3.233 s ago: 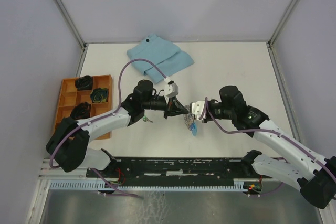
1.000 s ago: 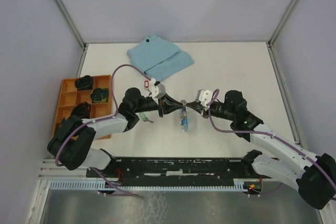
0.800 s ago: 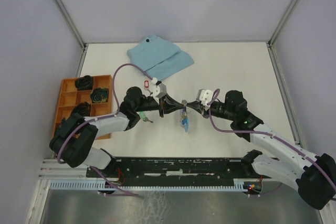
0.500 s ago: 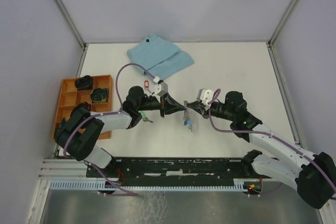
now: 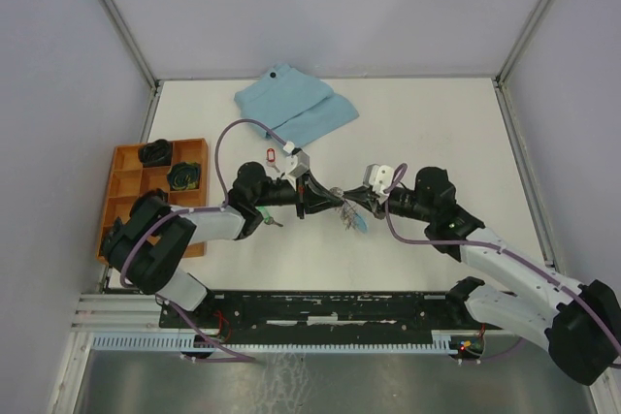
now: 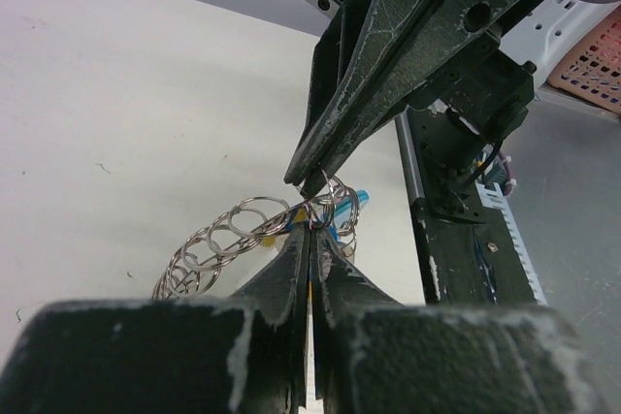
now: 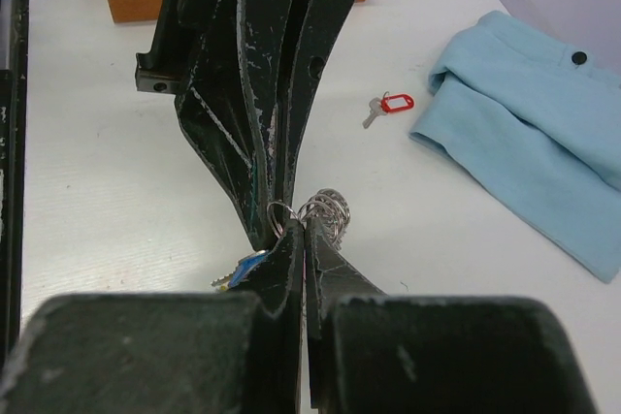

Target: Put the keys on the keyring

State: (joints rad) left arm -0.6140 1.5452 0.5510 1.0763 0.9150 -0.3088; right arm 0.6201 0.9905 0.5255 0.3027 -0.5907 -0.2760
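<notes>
Top view: the left gripper (image 5: 330, 201) and right gripper (image 5: 351, 203) meet tip to tip mid-table, with the keyring (image 5: 347, 214) between them. Left wrist: its jaws are clenched on a chain link. Right wrist: its jaws pinch a ring. The red key (image 7: 388, 104) lies farther off, near the cloth (image 7: 543, 143).
</notes>
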